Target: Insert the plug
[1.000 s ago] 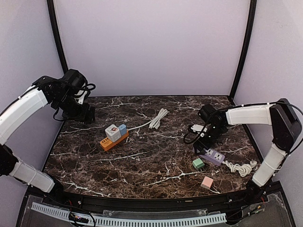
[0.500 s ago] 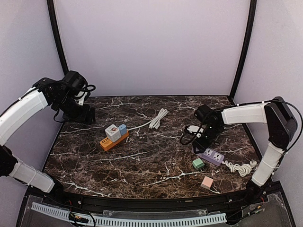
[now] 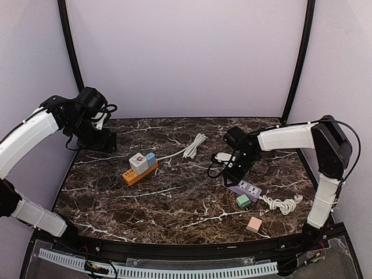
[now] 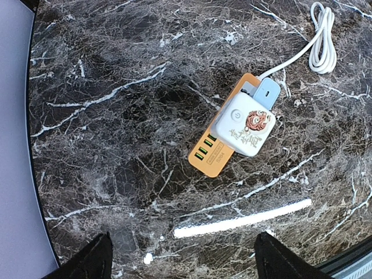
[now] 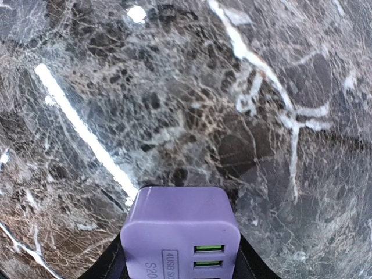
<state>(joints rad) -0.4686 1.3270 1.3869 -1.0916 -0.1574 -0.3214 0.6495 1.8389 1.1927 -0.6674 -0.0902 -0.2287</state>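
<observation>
My right gripper [image 3: 235, 170] is shut on the end of a purple power strip [image 3: 244, 188], which lies on the marble table [image 3: 186, 203]. In the right wrist view the strip's USB end [image 5: 180, 229] fills the space between the black fingers [image 5: 107, 264]. A green plug [image 3: 243, 201] lies just in front of the strip, and a pink plug [image 3: 253, 224] sits nearer the front edge. My left gripper [image 3: 106, 141] hangs open over the far left of the table with nothing between its fingers [image 4: 93, 261].
An orange power strip [image 3: 139, 172] with a white adapter [image 4: 247, 124] and a blue plug [image 4: 267, 92] in it lies left of centre. Its white cable [image 3: 195, 145] is coiled behind it. The purple strip's white cord [image 3: 283, 204] is bundled at the right.
The right gripper has shut on the purple strip and dragged it, with its cord, leftward and a little away from the front edge. The left arm has barely moved.
</observation>
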